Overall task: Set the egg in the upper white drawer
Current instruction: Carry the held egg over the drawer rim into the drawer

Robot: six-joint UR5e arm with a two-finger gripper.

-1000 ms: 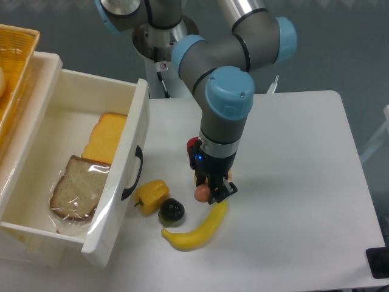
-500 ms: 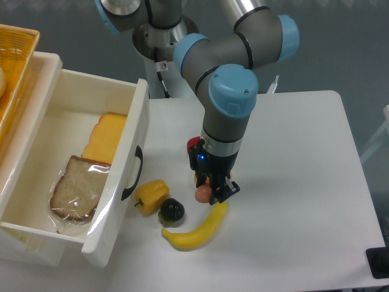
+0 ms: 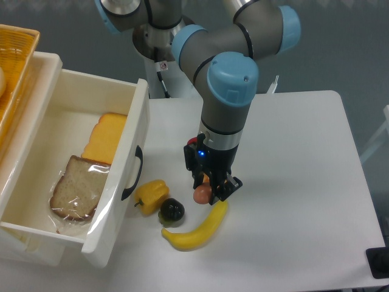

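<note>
With the tool (image 3: pixel 209 193) pinched on the egg (image 3: pixel 202 193), I'd lift clear of the banana (image 3: pixel 196 228) before swinging to the upper white drawer (image 3: pixel 124 173).

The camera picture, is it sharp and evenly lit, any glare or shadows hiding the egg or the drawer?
Camera view: sharp throughout, soft even light. Faint shadows sit under the gripper and banana. Mild sheen on the arm's blue caps and the bread's plastic wrap. The egg is partly hidden by the fingers, not by glare; the upper white drawer reads clearly.
</note>
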